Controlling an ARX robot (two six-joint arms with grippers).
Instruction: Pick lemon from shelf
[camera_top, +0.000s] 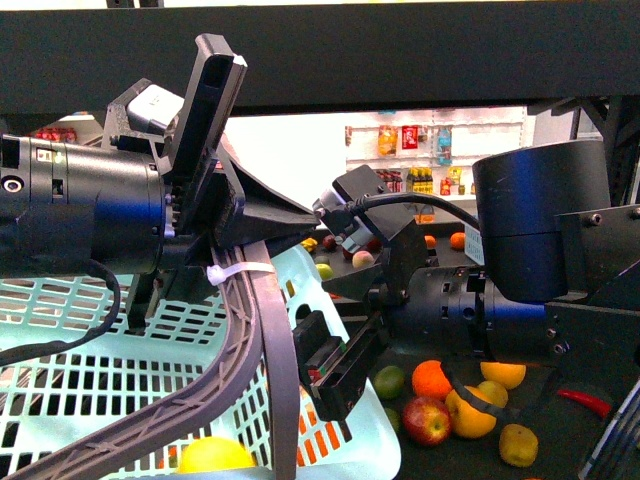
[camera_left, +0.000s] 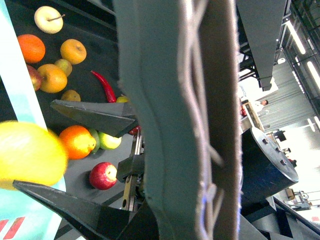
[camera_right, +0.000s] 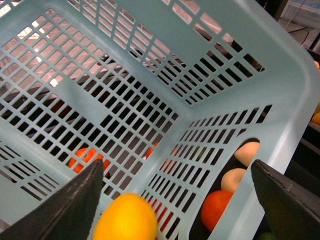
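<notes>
The lemon (camera_top: 213, 455) lies inside the pale teal basket (camera_top: 90, 380), low near its front wall. In the right wrist view the lemon (camera_right: 126, 219) looks blurred, close to one finger (camera_right: 65, 210) of my right gripper (camera_right: 175, 200). That gripper (camera_top: 335, 365) hangs open over the basket's right rim with nothing held. My left gripper (camera_top: 235, 200) is shut on the grey basket handle (camera_top: 255, 330), which fills the left wrist view (camera_left: 175, 120). The lemon (camera_left: 27, 155) shows there too. The black shelf deck (camera_top: 570, 460) lies to the right.
Loose fruit lies on the deck: an orange (camera_top: 431, 379), a red apple (camera_top: 427, 420), a green fruit (camera_top: 388, 381) and a red chilli (camera_top: 585, 402). An upper black deck (camera_top: 400, 50) hangs close overhead. White grocery shelves with bottles (camera_top: 430, 150) stand far behind.
</notes>
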